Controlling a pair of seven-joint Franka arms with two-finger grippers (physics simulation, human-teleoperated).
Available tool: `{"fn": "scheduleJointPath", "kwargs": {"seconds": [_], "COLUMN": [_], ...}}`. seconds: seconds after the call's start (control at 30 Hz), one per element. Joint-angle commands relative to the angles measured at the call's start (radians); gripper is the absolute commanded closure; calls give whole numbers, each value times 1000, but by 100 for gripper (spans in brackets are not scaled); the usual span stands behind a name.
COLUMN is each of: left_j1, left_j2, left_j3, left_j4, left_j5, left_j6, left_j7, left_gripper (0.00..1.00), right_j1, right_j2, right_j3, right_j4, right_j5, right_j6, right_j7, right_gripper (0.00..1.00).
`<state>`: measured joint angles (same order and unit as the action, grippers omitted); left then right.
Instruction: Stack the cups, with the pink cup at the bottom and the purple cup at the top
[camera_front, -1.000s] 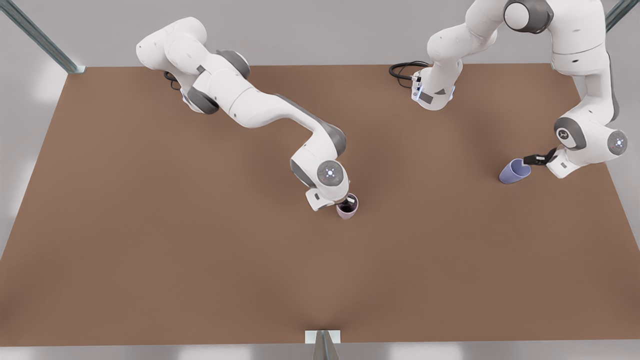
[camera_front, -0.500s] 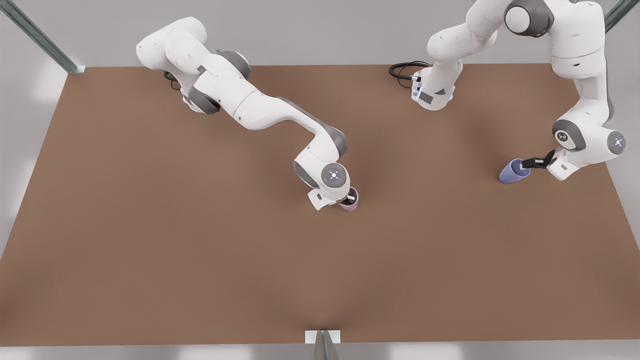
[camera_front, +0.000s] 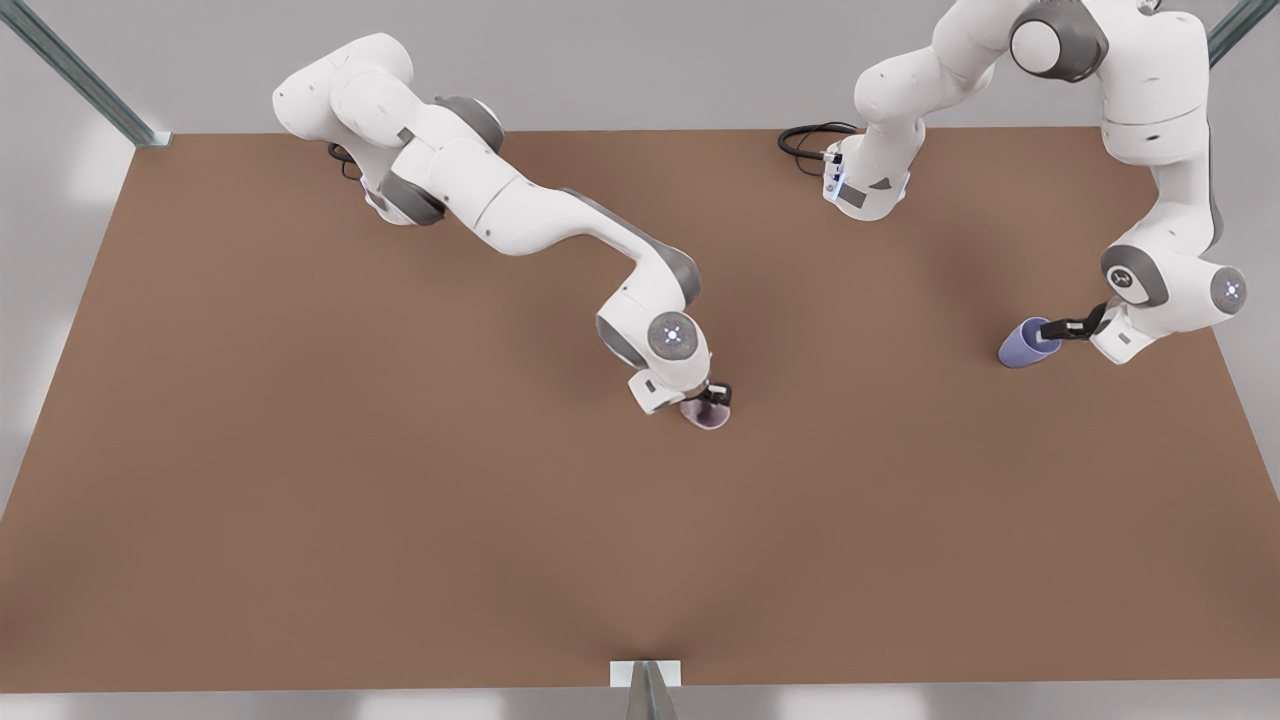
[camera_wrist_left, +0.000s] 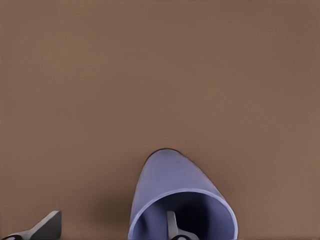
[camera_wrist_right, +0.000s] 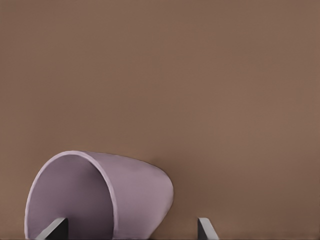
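Note:
The pink cup (camera_front: 707, 414) sits near the table's middle, under the right gripper (camera_front: 713, 397). In the right wrist view the pink cup (camera_wrist_right: 135, 187) appears tilted. The open right gripper (camera_wrist_right: 131, 227) straddles its wall, one finger inside the mouth and one outside, clear of the cup. The purple cup (camera_front: 1026, 345) sits at the front view's right. The left gripper (camera_front: 1046, 329) reaches over its rim. In the left wrist view the purple cup (camera_wrist_left: 170, 177) has one finger inside it, while the left gripper (camera_wrist_left: 110, 227) stays open, its other finger well outside.
The brown table (camera_front: 400, 520) stretches wide around both cups. A black cable (camera_front: 805, 140) lies by the arm base at the back. A metal post (camera_front: 647, 690) stands at the front edge.
The right gripper has shifted toward the front view's right and turned at the wrist. The pink cup moved a little that way with it and now looks tipped. The purple cup has stayed put.

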<state>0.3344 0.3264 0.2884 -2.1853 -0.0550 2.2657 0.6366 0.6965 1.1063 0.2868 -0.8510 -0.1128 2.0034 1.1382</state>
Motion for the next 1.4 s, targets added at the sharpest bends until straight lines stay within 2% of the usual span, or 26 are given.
{"fn": "scheduleJointPath", "kwargs": {"seconds": [0.0,0.23,0.83,0.87,0.9,0.97,1.0,1.03,1.07,1.1,1.17,1.23,1.27,1.3,1.33,1.37], "left_j1": [0,0,0,0,0,0,0,0,0,0,0,0,0,0,0,0], "left_j2": [0,-1,-18,-18,-18,-20,-20,-20,-18,-18,-17,-17,-17,-17,-17,-17], "left_j3": [0,0,0,0,0,0,0,0,0,0,-2,-2,-2,-2,-2,-3], "left_j4": [-1,1,-1,-1,-1,-1,-1,-1,-1,-2,-5,-8,-8,-8,-8,-8], "left_j5": [0,0,-3,-3,-3,-3,-3,-3,-3,-5,-5,-5,-5,-5,-5,-5], "left_j6": [0,-3,-20,-20,-20,-25,-26,-26,-26,-26,-37,-48,-58,-64,-67,-67], "left_j7": [0,0,-6,-8,-9,-20,-32,-41,-46,-46,-48,-51,-51,-52,-52,-52], "left_gripper": [0,0,0,2,13,56,68,75,76,76,76,77,79,79,79,79], "right_j1": [0,-2,-32,-31,-51,-155,-238,-366,-477,-587,-759,-782,-767,-706,-643,-644], "right_j2": [0,-103,-140,-152,-207,-376,-477,-588,-655,-738,-859,-887,-921,-1011,-1011,-1011], "right_j3": [0,0,-5,-5,-5,-5,-6,-5,0,0,-3,-21,-66,-159,-285,-284], "right_j4": [-2,-186,-214,-224,-269,-428,-528,-634,-677,-680,-663,-579,-588,-692,-695,-689], "right_j5": [-1,-4,-53,-54,-56,-57,-57,-50,-42,34,50,48,50,70,96,96], "right_j6": [0,-12,-2,0,0,1,0,-2,-23,-120,-297,-454,-471,-456,-472,-469], "right_j7": [0,-3,-89,-91,-120,-265,-383,-529,-643,-768,-995,-1022,-1026,-1025,-1041,-1049], "right_gripper": [0,0,0,0,0,0,0,0,0,0,0,0,0,0,0,0]}}
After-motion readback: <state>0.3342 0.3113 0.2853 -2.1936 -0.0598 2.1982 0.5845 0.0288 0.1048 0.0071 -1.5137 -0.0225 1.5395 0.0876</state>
